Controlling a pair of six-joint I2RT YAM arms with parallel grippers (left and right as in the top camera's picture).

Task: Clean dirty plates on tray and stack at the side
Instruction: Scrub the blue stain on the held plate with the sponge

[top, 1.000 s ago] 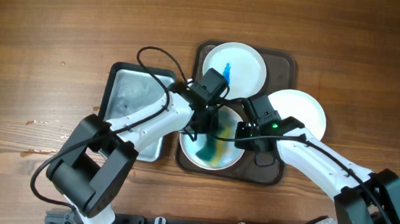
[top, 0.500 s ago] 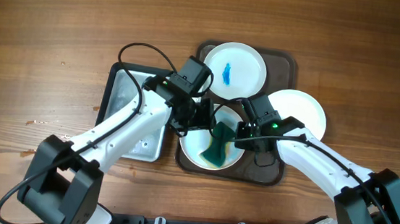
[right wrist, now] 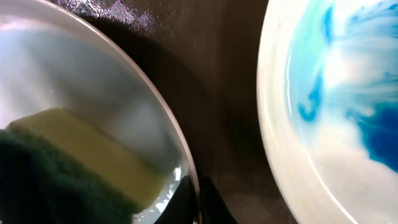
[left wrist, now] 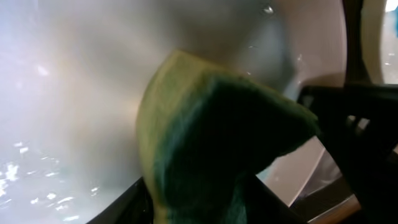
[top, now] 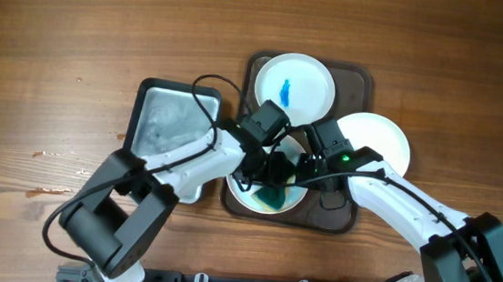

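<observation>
A dark brown tray (top: 355,82) holds two white plates. The far plate (top: 307,77) has a blue stain (top: 285,93); it shows in the right wrist view (right wrist: 336,106) too. The near plate (top: 240,190) is wet. My left gripper (top: 271,175) is closing on a green and yellow sponge (left wrist: 211,149) and presses it into the near plate (left wrist: 74,81). My right gripper (top: 306,171) is shut on that plate's right rim (right wrist: 180,155). A clean white plate (top: 381,139) lies to the right of the tray.
A metal basin (top: 163,124) with water stands left of the tray on the wooden table (top: 60,33). The left arm's cable (top: 203,84) loops over the basin.
My left gripper has opened, moved off the sponge and come back to it. My right gripper has held still.
</observation>
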